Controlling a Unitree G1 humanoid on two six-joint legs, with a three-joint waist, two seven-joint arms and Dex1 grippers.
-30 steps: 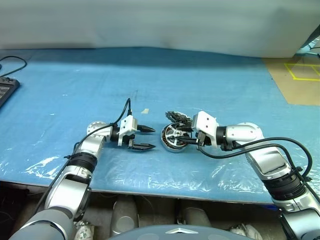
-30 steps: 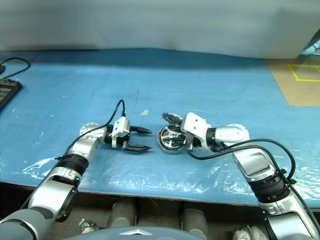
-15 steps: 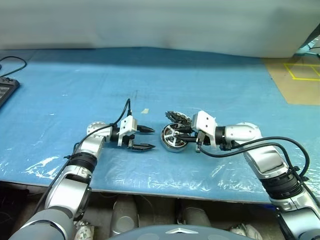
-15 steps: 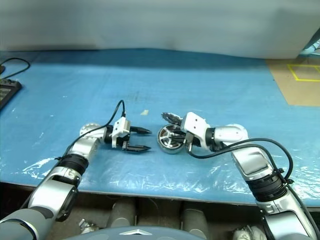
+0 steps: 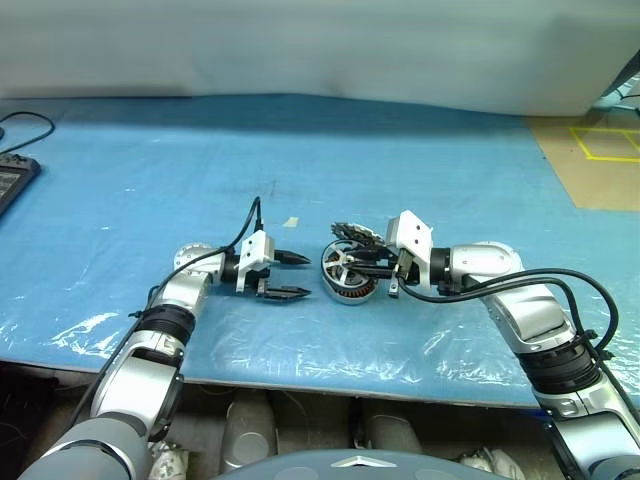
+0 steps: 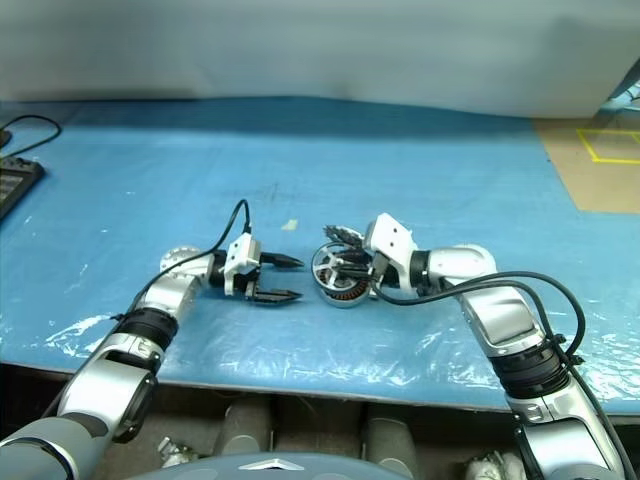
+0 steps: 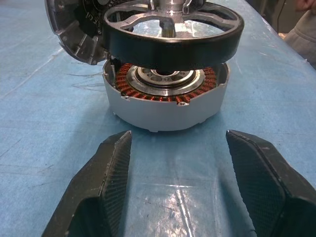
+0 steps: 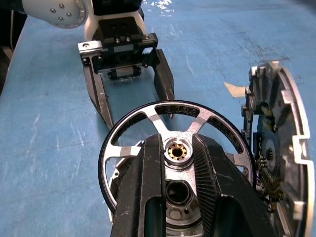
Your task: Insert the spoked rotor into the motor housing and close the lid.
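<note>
The spoked rotor (image 8: 163, 106), a silver wheel with a dark rim, hangs just above the motor housing (image 7: 168, 106). Copper windings show under the rotor. My right gripper (image 8: 177, 144) is shut on the rotor's hub, with one finger on each side. In the head views the rotor (image 5: 345, 265) sits tilted over the housing (image 5: 350, 292) at the table's middle. The lid (image 8: 276, 143) stands open on edge at the far side of the housing. My left gripper (image 5: 309, 276) is open just left of the housing, pointing at it, with nothing between its fingers (image 7: 106, 168).
The blue plastic-covered table (image 5: 420, 160) carries a small scrap of tape (image 5: 290, 222) behind the left gripper. A keyboard (image 5: 12, 180) and a black cable (image 5: 25, 125) lie at the far left. Brown table top with yellow tape (image 5: 600, 150) shows at the right.
My right wrist has rolled a little, turning the rotor slightly over the housing. The left arm and its open gripper have kept still.
</note>
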